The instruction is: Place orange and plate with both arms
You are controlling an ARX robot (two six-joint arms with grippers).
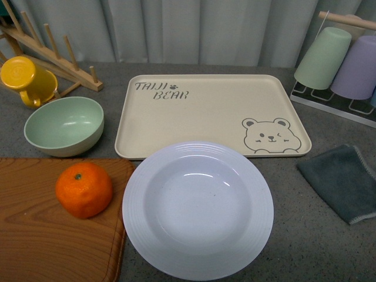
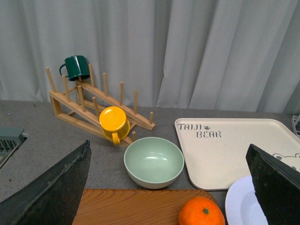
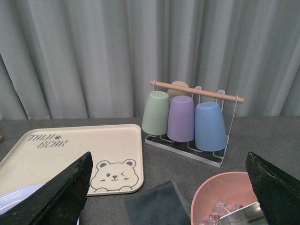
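Observation:
The orange (image 1: 84, 190) sits on a wooden board (image 1: 35, 241) at the front left; it also shows in the left wrist view (image 2: 200, 213). The white plate (image 1: 198, 207) lies on the grey table at the front centre, its far rim overlapping the beige bear tray (image 1: 205, 111). The plate's edge shows in the left wrist view (image 2: 239, 206) and the right wrist view (image 3: 18, 194). Neither arm shows in the front view. My left gripper (image 2: 171, 187) is open and empty, above and before the orange. My right gripper (image 3: 171, 187) is open and empty, above a grey cloth (image 3: 152, 206).
A pale green bowl (image 1: 64, 125), a yellow mug (image 1: 26, 79) and a wooden rack (image 1: 53, 47) stand at the left. A cup rack (image 1: 341, 64) with pastel cups stands at the right. A grey cloth (image 1: 343, 181) lies right of the plate. A pink bowl (image 3: 225, 197) holds ice.

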